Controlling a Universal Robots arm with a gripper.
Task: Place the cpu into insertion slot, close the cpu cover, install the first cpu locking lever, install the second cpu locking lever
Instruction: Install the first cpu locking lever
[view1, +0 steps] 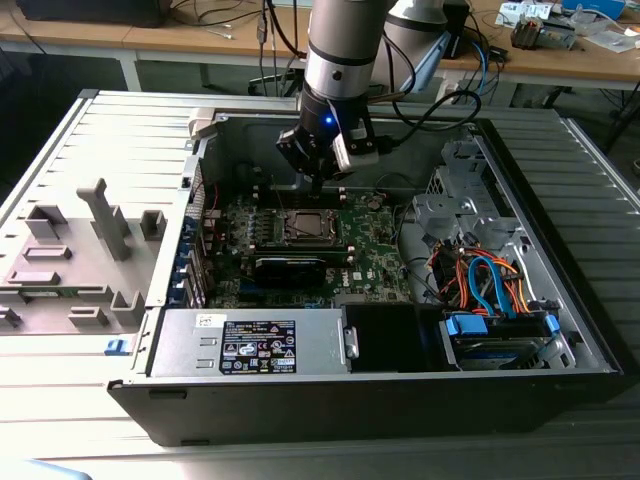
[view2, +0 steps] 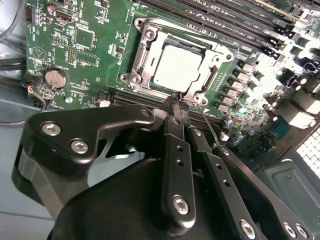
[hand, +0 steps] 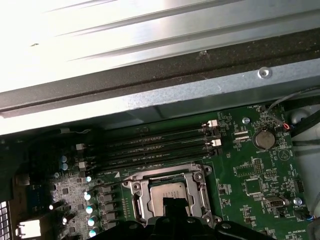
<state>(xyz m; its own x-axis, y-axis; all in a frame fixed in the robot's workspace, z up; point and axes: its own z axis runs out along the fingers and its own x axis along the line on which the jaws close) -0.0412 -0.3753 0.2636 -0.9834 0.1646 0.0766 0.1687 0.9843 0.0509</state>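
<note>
The cpu (view2: 177, 67) lies flat in the insertion slot (view2: 131, 78) on the green board, its silver top showing. The cpu cover (view2: 148, 47) is down around it as a silvery frame. In the second wrist view my gripper (view2: 178, 100) is shut, its black fingertips together just above the socket's near corner. A thin wire locking lever (view2: 209, 125) runs out from that corner beside the fingers. The exterior view shows the gripper (view1: 318, 183) hanging over the socket (view1: 308, 228), at its back edge. In the first wrist view the cpu (hand: 162, 192) sits just beyond the gripper (hand: 172, 202).
The board lies inside an open computer case (view1: 560, 330). Memory slots (hand: 160, 145) run beside the socket. A long black card (view1: 290, 268), a power supply (view1: 250, 345) and bundled cables (view1: 480, 280) are nearby. A grey fixture (view1: 105, 215) stands on the table.
</note>
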